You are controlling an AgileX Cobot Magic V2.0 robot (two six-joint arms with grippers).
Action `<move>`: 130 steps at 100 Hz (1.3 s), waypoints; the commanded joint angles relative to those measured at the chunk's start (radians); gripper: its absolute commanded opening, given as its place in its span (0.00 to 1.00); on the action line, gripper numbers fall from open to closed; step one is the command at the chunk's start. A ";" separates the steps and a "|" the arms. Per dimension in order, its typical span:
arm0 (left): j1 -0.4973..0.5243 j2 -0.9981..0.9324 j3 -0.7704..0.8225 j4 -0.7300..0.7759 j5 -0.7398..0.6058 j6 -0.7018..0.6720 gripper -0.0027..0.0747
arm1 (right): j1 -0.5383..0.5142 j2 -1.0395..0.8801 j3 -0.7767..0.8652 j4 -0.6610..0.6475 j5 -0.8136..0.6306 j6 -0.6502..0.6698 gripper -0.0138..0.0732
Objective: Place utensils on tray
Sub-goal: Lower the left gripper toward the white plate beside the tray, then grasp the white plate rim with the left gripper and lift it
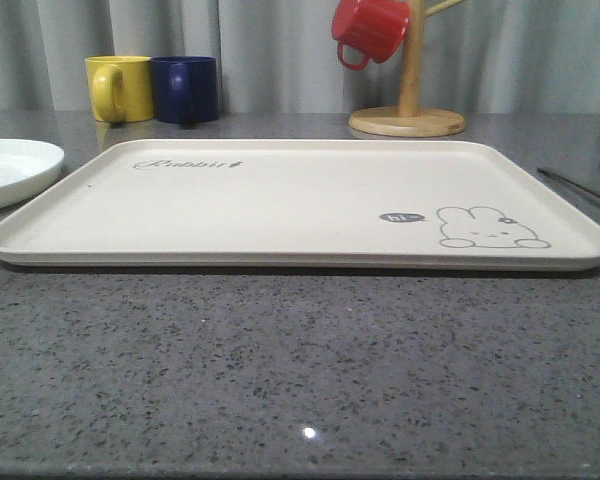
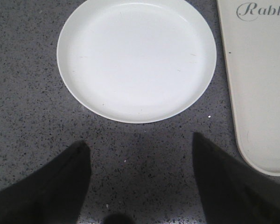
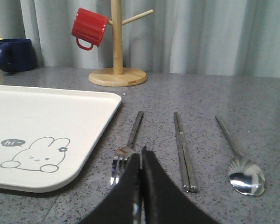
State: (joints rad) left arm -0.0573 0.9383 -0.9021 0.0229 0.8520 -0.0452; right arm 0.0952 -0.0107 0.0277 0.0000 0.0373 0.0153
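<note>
The left gripper (image 2: 141, 161) hangs over bare grey countertop (image 1: 300, 370) with its 2 dark jaws spread wide and nothing between them. Just beyond the jaw tips lies the round white plate (image 2: 136, 58), and off to one side of the jaws runs the rim of the cream tray (image 2: 256, 93), its "Rabbit" script partly in sight.

In the front view the tray (image 1: 280, 195) lies flat in the middle of the counter, nothing on it, with a yellow mug (image 1: 118, 87) and a navy mug (image 1: 186, 88) behind it and a red mug (image 1: 370, 28) hanging on a wooden mug tree (image 1: 410, 95).

The right gripper (image 3: 141, 161) has its 2 jaws pressed together, tips at the tined end of the fork (image 3: 127, 148); whether they pinch it I cannot tell. The fork lies just beside the tray's corner. On the far side of the jaws from the tray lie the 2 chopsticks (image 3: 183, 151), then the spoon (image 3: 238, 161), all on the counter.
</note>
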 commanded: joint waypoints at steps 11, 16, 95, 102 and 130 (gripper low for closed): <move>0.001 0.030 -0.046 0.018 -0.070 -0.007 0.66 | -0.006 -0.019 -0.018 0.000 -0.084 -0.008 0.08; 0.001 0.066 -0.063 0.025 -0.070 -0.007 0.66 | -0.006 -0.019 -0.018 0.000 -0.084 -0.008 0.08; 0.250 0.701 -0.485 -0.047 -0.023 0.056 0.66 | -0.006 -0.019 -0.018 0.000 -0.084 -0.008 0.08; 0.260 0.727 -0.487 -0.054 -0.021 0.056 0.66 | -0.006 -0.019 -0.018 0.000 -0.084 -0.008 0.08; 0.267 0.788 -0.487 -0.167 -0.008 0.139 0.66 | -0.006 -0.019 -0.018 0.000 -0.084 -0.008 0.08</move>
State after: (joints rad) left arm 0.2104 1.7614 -1.3583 -0.0887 0.8515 0.0733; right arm 0.0952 -0.0107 0.0277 0.0000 0.0373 0.0153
